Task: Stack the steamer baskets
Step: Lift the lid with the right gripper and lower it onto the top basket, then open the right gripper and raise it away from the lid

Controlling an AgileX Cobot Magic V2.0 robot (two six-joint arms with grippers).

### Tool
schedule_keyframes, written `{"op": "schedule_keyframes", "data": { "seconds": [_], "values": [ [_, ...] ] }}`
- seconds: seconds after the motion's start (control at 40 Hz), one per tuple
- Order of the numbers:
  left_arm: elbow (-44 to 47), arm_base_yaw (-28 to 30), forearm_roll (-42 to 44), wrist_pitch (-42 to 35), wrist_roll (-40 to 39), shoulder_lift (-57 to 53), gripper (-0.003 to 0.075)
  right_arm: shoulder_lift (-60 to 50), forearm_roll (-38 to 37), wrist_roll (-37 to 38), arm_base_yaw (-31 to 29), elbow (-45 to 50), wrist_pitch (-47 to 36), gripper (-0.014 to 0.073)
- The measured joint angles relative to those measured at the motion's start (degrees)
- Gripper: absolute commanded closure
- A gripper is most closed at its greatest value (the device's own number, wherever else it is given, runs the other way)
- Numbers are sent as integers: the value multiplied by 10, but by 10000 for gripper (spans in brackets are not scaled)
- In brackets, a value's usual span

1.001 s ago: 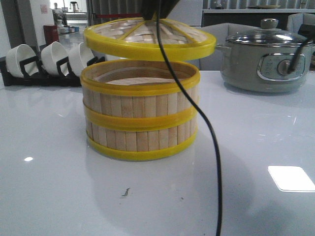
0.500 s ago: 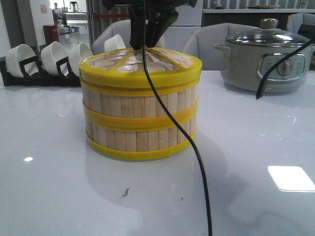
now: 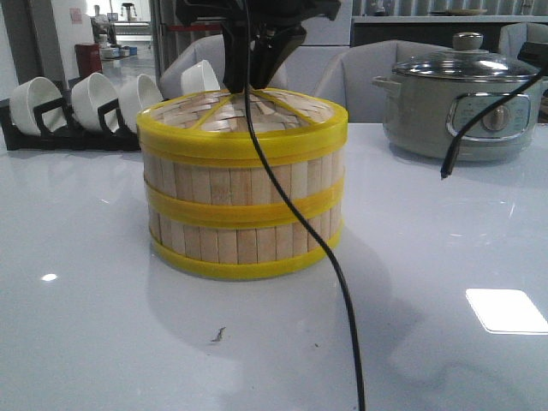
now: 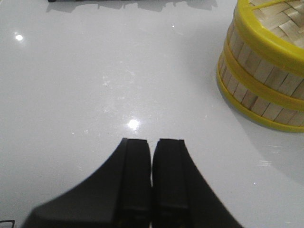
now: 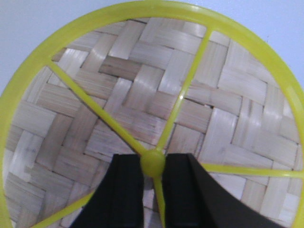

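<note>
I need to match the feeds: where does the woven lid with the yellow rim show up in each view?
Front view: the lid sits on top of the stacked steamer baskets, centre of the table, with the right hand at its knob.
Left wrist view: its rim and part of its woven top, upper right corner.
Right wrist view: it fills the picture.
Shared landmark: the yellow rim.

A grey lidded cooker (image 3: 461, 107) and racked white cups (image 3: 90, 101) stand on the white table (image 3: 103, 325).
</note>
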Motion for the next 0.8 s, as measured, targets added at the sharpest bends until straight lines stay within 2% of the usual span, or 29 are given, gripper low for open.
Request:
{"op": "schedule_keyframes", "data": {
  "seconds": [0.05,0.13,0.48,0.8],
  "values": [
    [0,0,0,0,0,0,637,0,0,0,0,0,0,216],
    [0,0,0,0,0,0,637,0,0,0,0,0,0,157],
    [0,0,0,0,0,0,637,-27,0,0,0,0,-32,170],
    [0,0,0,0,0,0,637,-136,-21,0,-28,25,-100,170]
  ]
}}
